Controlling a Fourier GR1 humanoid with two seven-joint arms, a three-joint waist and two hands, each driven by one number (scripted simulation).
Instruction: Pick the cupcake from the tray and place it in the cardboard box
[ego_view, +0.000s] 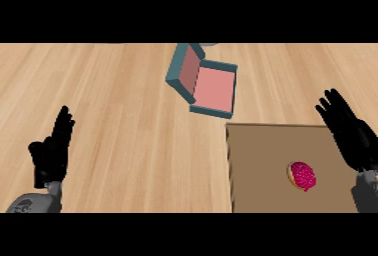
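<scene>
A cupcake (302, 175) with bright pink frosting lies on a flat brown tray (266, 165) at the lower right of the head view. Further back, near the middle, stands an open box (214, 90) with teal outer walls and a pink inside, its lid tilted up on the left. My right hand (348, 132) is open, fingers straight, over the tray's right edge and a little to the right of the cupcake, not touching it. My left hand (53, 150) rests open at the lower left, fingers up, far from both.
The wooden counter (118, 100) stretches around the tray and the box. A small grey object (208, 44) peeks in at the top edge behind the box.
</scene>
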